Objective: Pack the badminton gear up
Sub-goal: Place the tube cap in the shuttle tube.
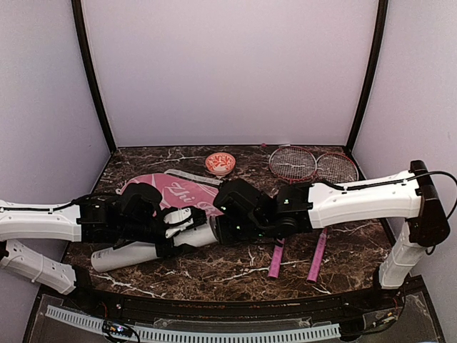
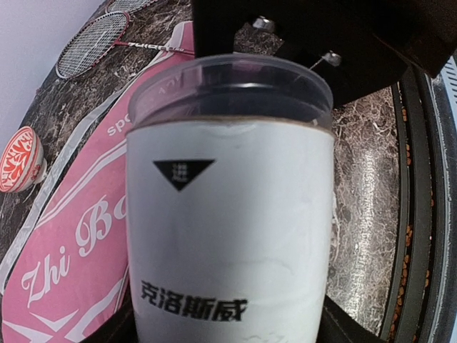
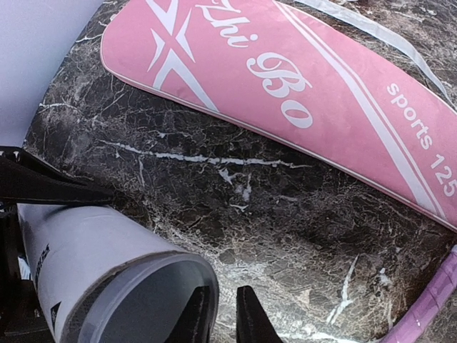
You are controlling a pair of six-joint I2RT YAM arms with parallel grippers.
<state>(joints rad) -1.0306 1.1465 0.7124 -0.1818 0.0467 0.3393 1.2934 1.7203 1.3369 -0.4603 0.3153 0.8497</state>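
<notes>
The long white tube (image 1: 136,254) lies on its side on the marble table, and my left gripper (image 1: 171,229) is shut on it around its middle. In the left wrist view the tube (image 2: 228,236) fills the frame between the dark fingers (image 2: 118,332). My right gripper (image 3: 225,318) is at the tube's translucent mouth (image 3: 143,286). One finger sits inside the rim and the other just outside, with a narrow gap. The pink Zhi Bo cover (image 1: 182,193) lies flat behind the tube. Two red-framed rackets (image 1: 293,163) (image 1: 337,168) lie at the back right, their pink handles (image 1: 277,261) pointing toward me.
A small red-and-white bowl (image 1: 220,163) stands at the back centre, beside the cover's far end. My right arm (image 1: 357,204) stretches across the rackets' shafts. A pink racket handle (image 3: 428,307) shows at the right edge of the right wrist view.
</notes>
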